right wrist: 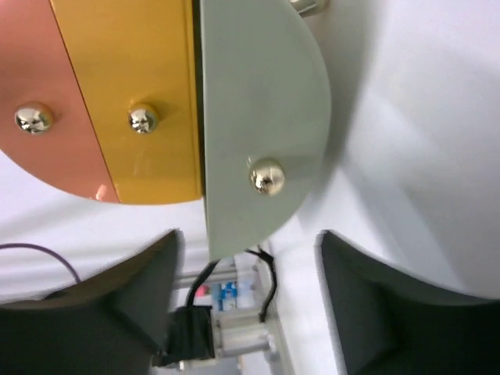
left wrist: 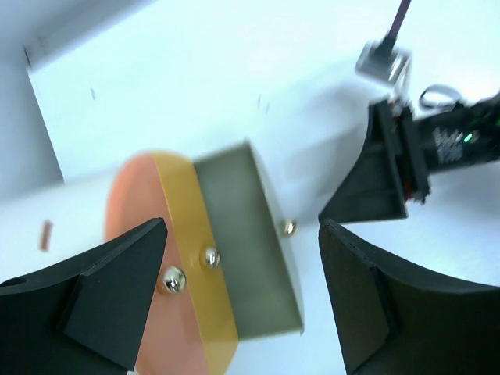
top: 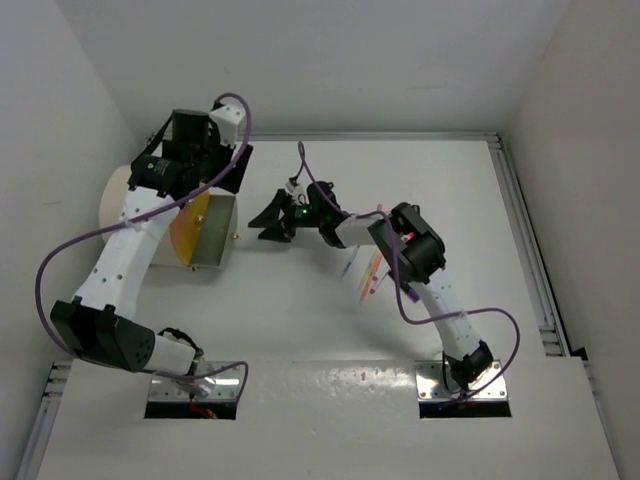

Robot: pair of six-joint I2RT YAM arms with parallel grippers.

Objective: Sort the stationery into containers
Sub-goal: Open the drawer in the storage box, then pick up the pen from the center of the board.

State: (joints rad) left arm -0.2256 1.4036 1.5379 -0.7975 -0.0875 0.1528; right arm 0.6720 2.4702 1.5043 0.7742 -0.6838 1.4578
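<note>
The left claw (left wrist: pixel 242 234) is hanging released over the containers, its black fingers (left wrist: pixel 109 289) standing wide apart and gripping nothing. Looking down between them, the left wrist view is showing a greenish bin (left wrist: pixel 250 242) lying against a yellow bin (left wrist: pixel 191 211), which in turn is sitting against the round orange face (left wrist: pixel 133 195) of the white drum (left wrist: pixel 47 203). The drum is lying on its side at the far left of the white bench (top: pixel 300 310). The right claw (top: pixel 272 220) is reaching in from the right and pointing at the knobbed side of the greenish bin, near it but not touching it. It too is standing released, with both jaws spread and empty. Its wrist view is looking straight at the orange, yellow and greenish parts side by side, each one carrying a shiny round screw head (right wrist: pixel 266 176). The stationery is lying on the bench well apart from the bins, right of centre: a small cluster of thin pens (top: pixel 368 272) in orange, pink and yellow is showing partly from under the right arm's forearm. How many pens are lying there cannot be told, since the arm is covering part of the cluster. A purple cable (top: pixel 60 260) is looping beside the left arm.
</note>
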